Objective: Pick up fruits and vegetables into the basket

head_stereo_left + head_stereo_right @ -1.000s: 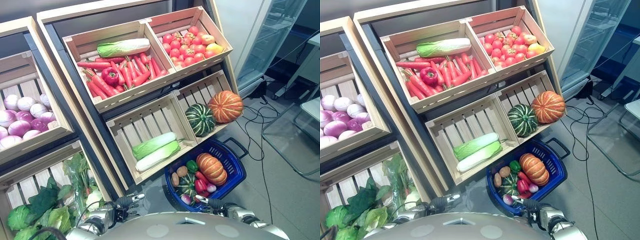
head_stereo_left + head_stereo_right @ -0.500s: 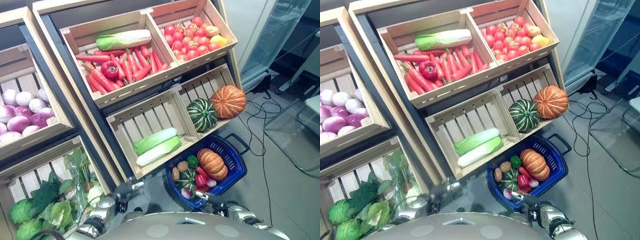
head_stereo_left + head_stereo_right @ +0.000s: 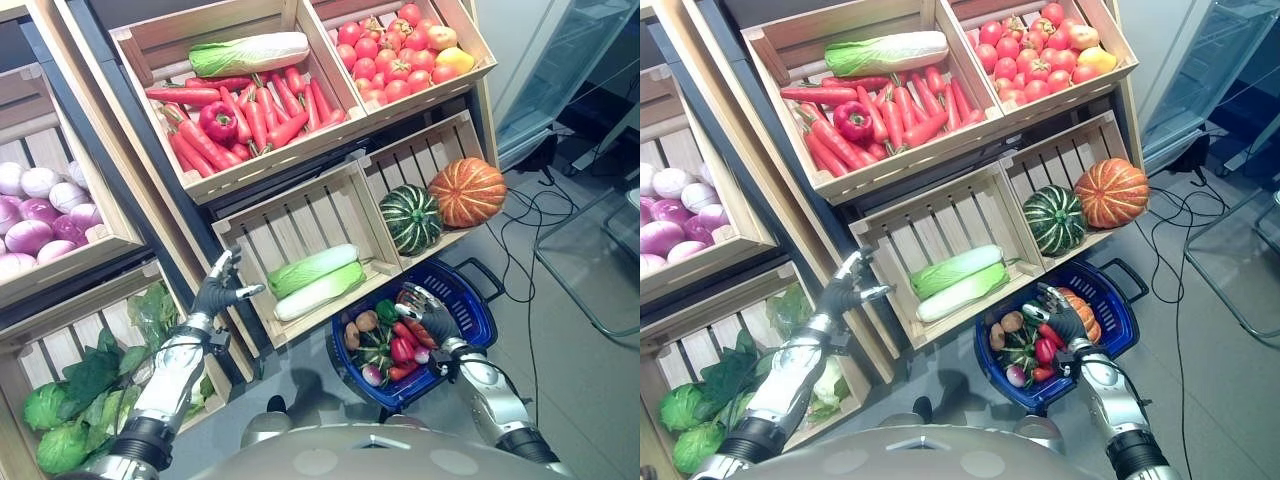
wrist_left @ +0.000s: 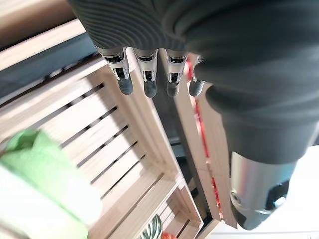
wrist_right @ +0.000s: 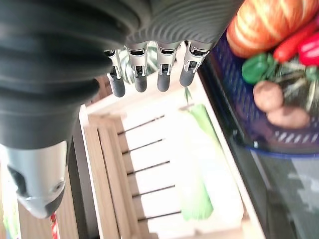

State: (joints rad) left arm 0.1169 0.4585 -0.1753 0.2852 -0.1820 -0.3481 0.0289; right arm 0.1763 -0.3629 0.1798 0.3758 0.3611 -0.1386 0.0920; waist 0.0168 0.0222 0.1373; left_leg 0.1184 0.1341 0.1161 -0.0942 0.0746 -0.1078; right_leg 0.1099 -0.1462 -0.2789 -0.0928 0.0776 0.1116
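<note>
Wooden crates [image 3: 300,215] fill upper and centre frame, two cabbages [image 3: 315,282] in the centre one. Blue basket [image 3: 478,312] lower right, holding vegetables [image 3: 385,340]. Left hand [image 3: 218,288] centre-left, fingers spread, holding nothing. Right hand [image 3: 1060,312] over basket, fingers relaxed, holding nothing.

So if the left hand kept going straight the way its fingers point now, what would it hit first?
Most likely the wooden crate holding the two napa cabbages. The left hand is open at the crate's near left corner, fingers aimed up over its slats, so probably bare wood before any cabbage, though depth is unclear.
</note>
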